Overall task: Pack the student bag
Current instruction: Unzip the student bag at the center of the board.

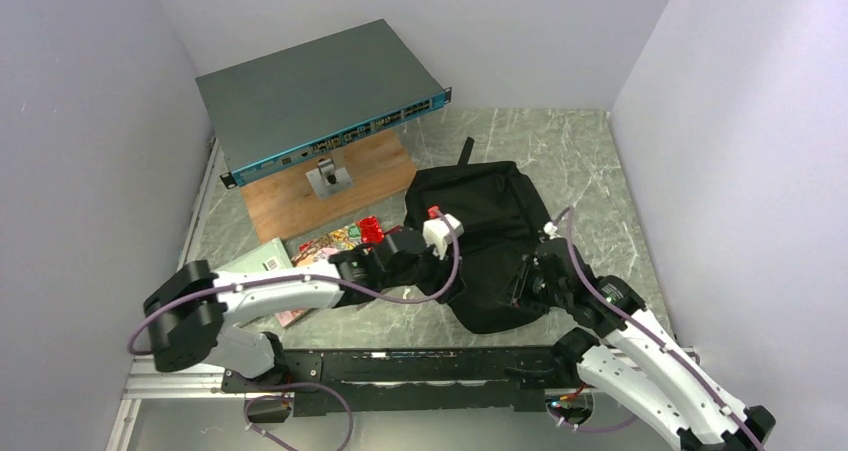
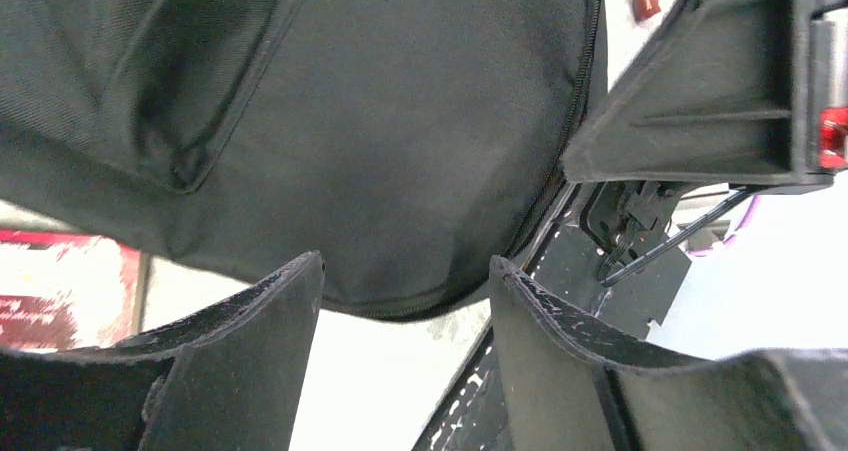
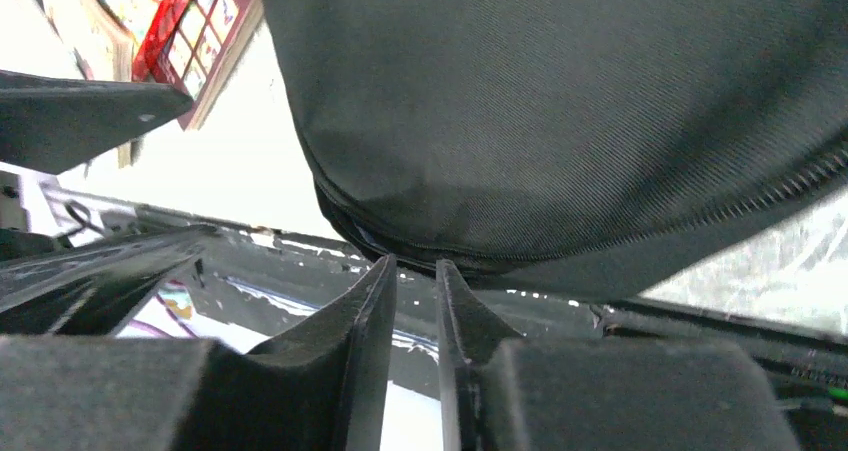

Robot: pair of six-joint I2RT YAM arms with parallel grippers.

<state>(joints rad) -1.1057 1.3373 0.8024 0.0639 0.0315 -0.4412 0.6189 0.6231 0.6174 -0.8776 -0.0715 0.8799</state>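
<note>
The student bag (image 1: 480,226) is a black fabric backpack lying flat in the middle of the table, its top loop pointing away. My left gripper (image 1: 452,269) is at the bag's near left edge. In the left wrist view it (image 2: 405,276) is open and empty, with the bag's zipped edge (image 2: 400,151) just ahead of the fingertips. My right gripper (image 1: 527,283) is at the bag's near right edge. In the right wrist view it (image 3: 414,266) is shut to a thin slit with nothing in it, and its tips sit just under the bag's seam (image 3: 560,121).
A flat grey network switch (image 1: 320,96) rests on a wooden board (image 1: 345,186) at the back left. Colourful books (image 1: 330,241), a red item (image 1: 370,231) and a green-white book (image 1: 255,261) lie left of the bag. The black front rail (image 1: 420,366) runs along the near edge.
</note>
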